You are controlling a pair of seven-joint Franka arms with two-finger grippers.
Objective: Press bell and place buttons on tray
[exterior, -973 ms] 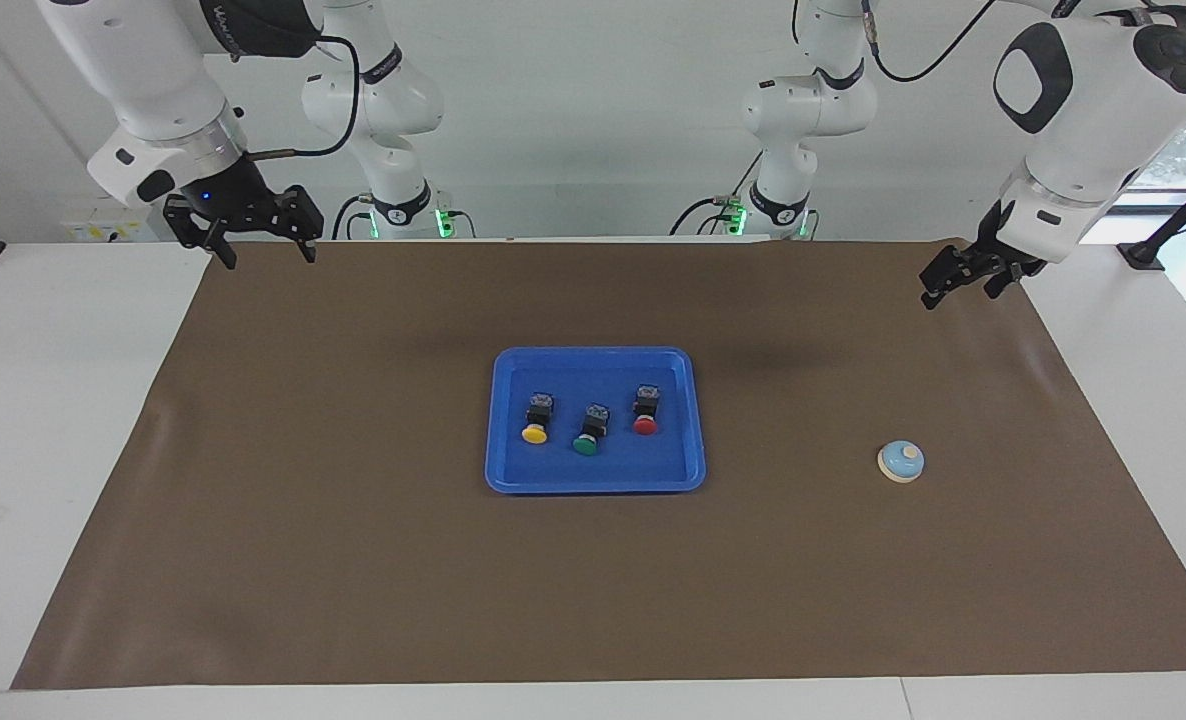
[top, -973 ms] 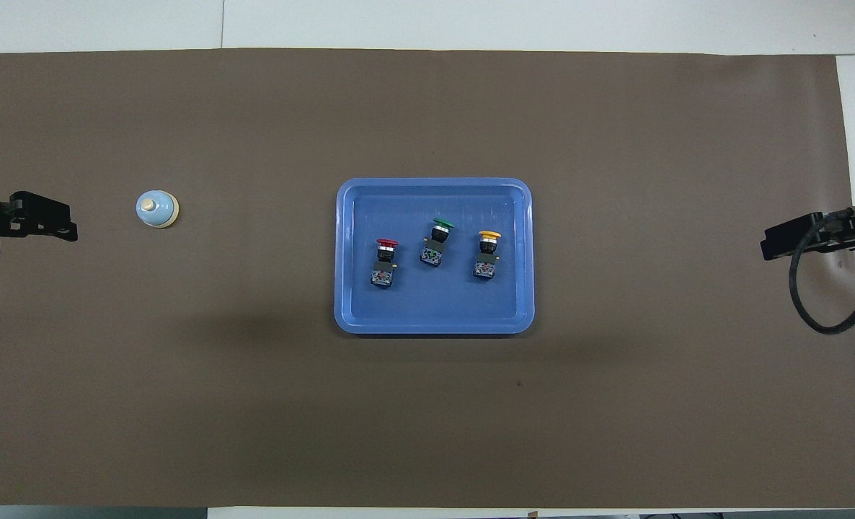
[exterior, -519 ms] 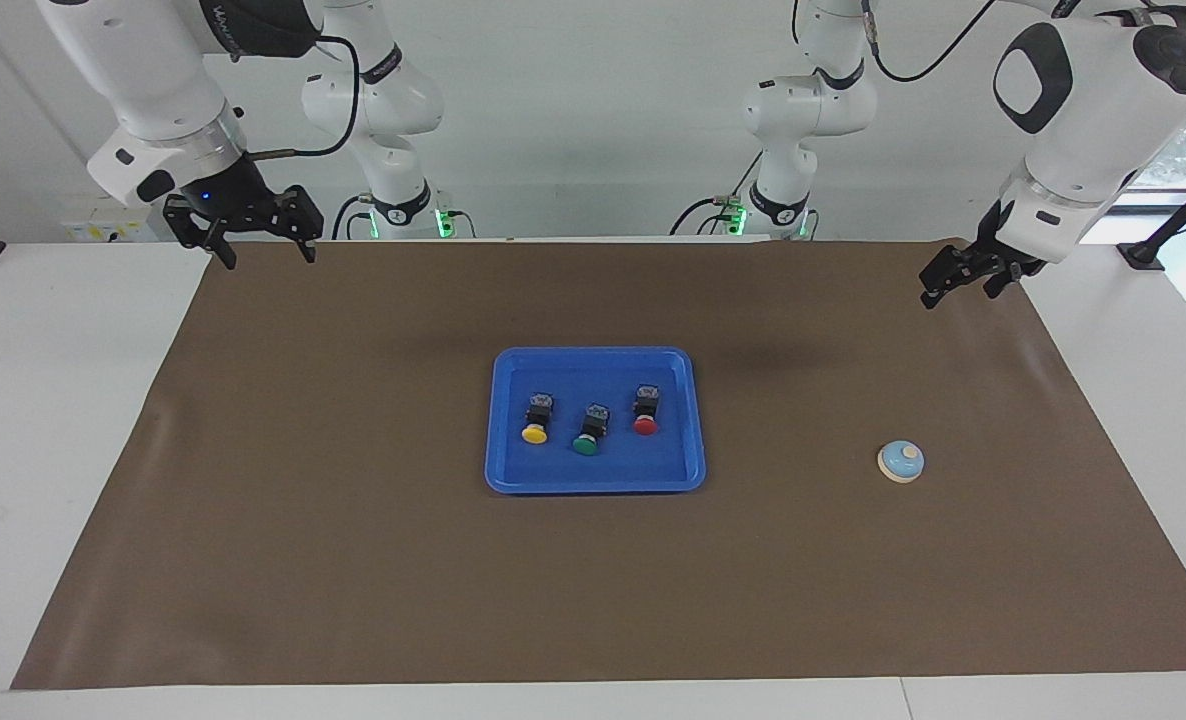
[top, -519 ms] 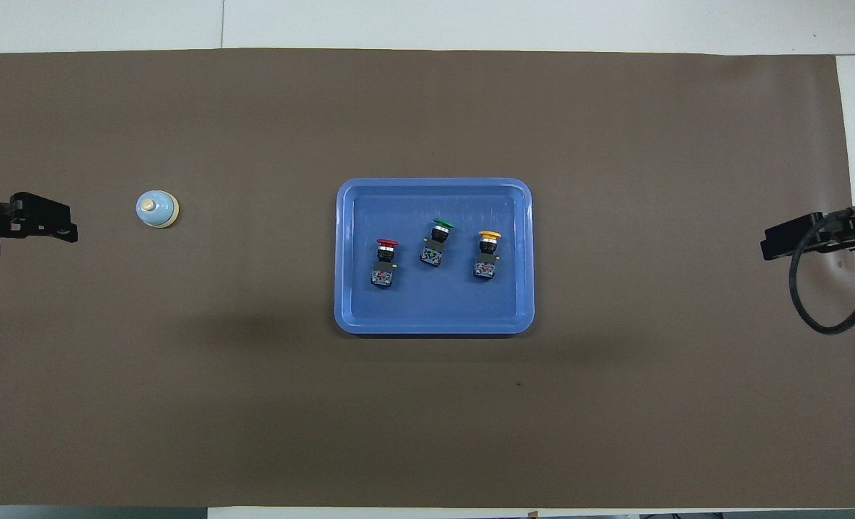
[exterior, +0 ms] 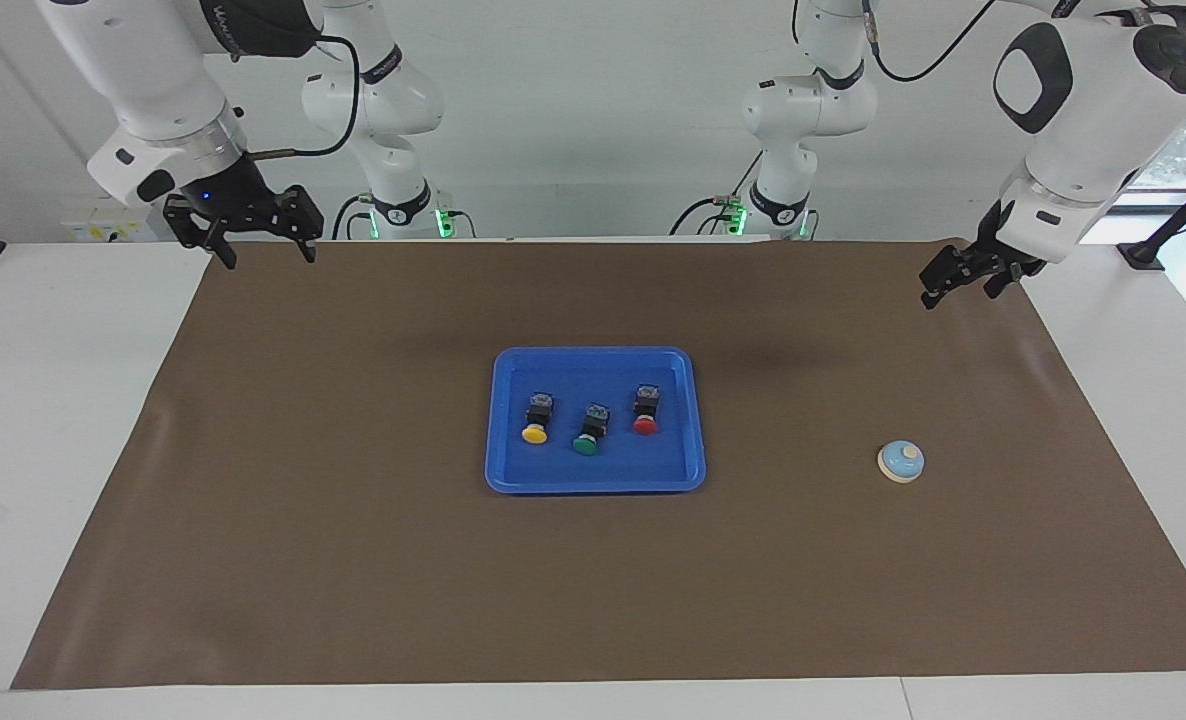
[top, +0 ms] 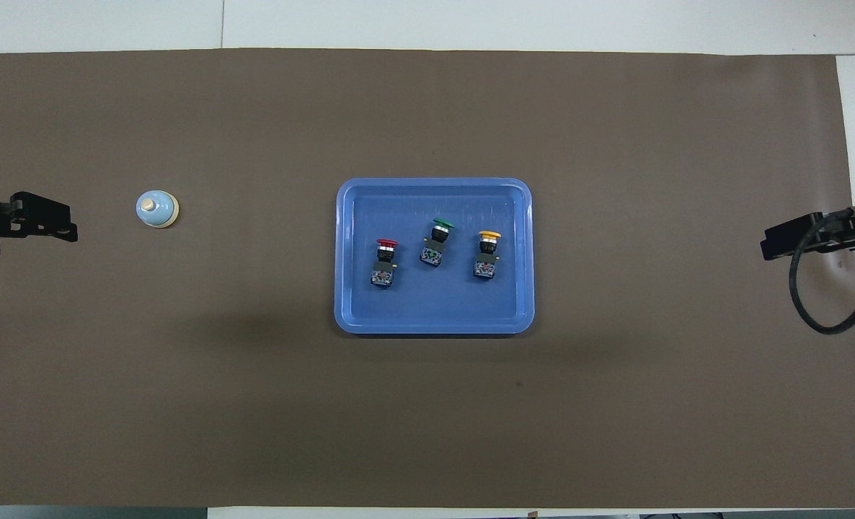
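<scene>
Facing and overhead views of the table. Nothing has changed over the last second: both arms and every object keep the same places in all the pictures.

The tray lies at the middle of the brown mat. All three buttons lie inside it on their sides, caps pointing away from the robots: the yellow button toward the right arm's end, the green button in the middle, the red button toward the left arm's end. None touches another or the rim.

The bell stands upright on the mat, well apart from the tray, toward the left arm's end and a little farther from the robots than the tray's middle.

The right gripper hangs over the middle of the mat's short edge at its own end, fingers spread wide, holding nothing. The left gripper hangs over the middle of the short edge at its end, likewise released and empty; it is well apart from the bell.

Judgement: the placing part looks complete. With both arms withdrawn and motionless, the task appears finished or the arms are waiting; whether the bell has been pressed cannot be read from the scene.
</scene>
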